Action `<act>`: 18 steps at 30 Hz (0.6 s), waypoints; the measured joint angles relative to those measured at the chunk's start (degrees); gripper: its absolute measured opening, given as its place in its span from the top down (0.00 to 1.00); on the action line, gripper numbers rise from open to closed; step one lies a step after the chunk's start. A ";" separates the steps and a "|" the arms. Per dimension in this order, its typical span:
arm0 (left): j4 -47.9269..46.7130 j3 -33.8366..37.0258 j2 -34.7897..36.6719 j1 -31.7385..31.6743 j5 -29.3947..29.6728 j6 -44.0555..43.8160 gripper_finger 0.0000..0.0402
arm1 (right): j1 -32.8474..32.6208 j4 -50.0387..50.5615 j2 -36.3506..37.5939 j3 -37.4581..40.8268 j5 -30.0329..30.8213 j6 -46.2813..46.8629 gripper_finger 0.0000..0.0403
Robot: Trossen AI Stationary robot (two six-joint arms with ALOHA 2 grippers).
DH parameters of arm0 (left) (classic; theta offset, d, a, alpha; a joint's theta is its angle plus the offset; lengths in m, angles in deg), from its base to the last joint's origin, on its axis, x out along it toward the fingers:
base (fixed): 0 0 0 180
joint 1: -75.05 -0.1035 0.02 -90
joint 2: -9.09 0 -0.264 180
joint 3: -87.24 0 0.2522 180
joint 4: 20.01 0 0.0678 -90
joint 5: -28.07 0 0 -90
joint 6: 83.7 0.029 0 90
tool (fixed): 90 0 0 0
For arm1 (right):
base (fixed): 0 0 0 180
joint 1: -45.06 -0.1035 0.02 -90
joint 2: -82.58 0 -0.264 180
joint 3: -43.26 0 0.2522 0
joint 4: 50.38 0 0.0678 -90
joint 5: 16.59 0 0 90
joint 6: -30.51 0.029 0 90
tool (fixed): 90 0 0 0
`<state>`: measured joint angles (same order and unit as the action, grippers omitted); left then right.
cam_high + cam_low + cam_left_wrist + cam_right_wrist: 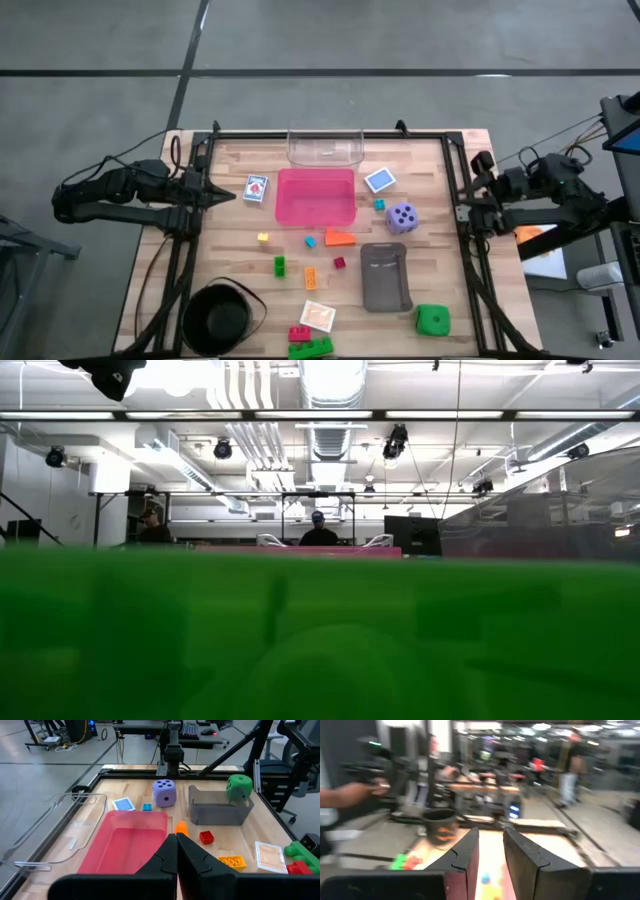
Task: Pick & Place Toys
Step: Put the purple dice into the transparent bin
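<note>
Small bricks lie loose on the wooden table: yellow (263, 237), green (280, 265), orange (311, 279), red (339, 262) and blue (379, 204). A purple die (401, 218) sits right of the pink tray. A green die (433, 320) sits near the front right. A blue card (380, 180) and an orange card (317, 316) lie flat. My left gripper (228, 196) is shut and empty at the table's left edge, pointing toward the pink tray (125, 845). My right gripper (491, 851) is open and empty at the table's right edge (462, 212).
The pink tray (283, 200) lies in the middle, a clear tray (325, 147) behind it and a grey tray (385, 290) toward the front right. A black bowl (219, 318) stands front left. A blue-and-red card box (256, 189) lies by my left gripper. A green blur (320, 640) fills the lower half of the low view.
</note>
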<state>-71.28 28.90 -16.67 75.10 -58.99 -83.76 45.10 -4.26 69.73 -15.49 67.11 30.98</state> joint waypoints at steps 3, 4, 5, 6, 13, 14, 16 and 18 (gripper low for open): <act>0.00 0.00 0.00 0.00 0.00 0.00 1.00 | 0.00 -1.04 -2.56 -0.01 8.01 -0.20 0.78; 0.00 0.00 0.00 0.00 0.02 0.00 1.00 | 0.00 -1.20 -3.47 -0.01 10.72 -0.21 0.78; 0.00 0.00 0.00 0.00 0.02 0.00 1.00 | 0.00 -1.18 -4.35 -0.01 13.01 -0.22 0.78; 0.00 0.00 0.00 0.00 0.02 0.00 1.00 | 0.00 -1.24 -5.21 -0.01 14.95 -0.22 0.78; 0.00 0.00 0.00 0.00 0.01 0.00 1.00 | 0.00 -1.29 -10.56 -0.01 17.41 -0.22 0.78; 0.00 0.00 0.00 0.00 0.00 0.00 1.00 | 0.00 -1.35 -11.27 -0.01 17.39 -0.22 0.78; 0.00 0.00 0.00 0.00 0.02 0.00 1.00 | 0.00 -2.07 -12.64 -0.01 17.41 -0.22 0.78; -0.02 0.00 0.00 0.00 0.00 0.00 1.00 | 0.00 -2.60 -13.91 -0.01 17.39 -0.23 0.78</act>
<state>-71.30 28.90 -16.67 75.10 -58.99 -83.76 45.10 -6.86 55.82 -15.49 84.51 30.75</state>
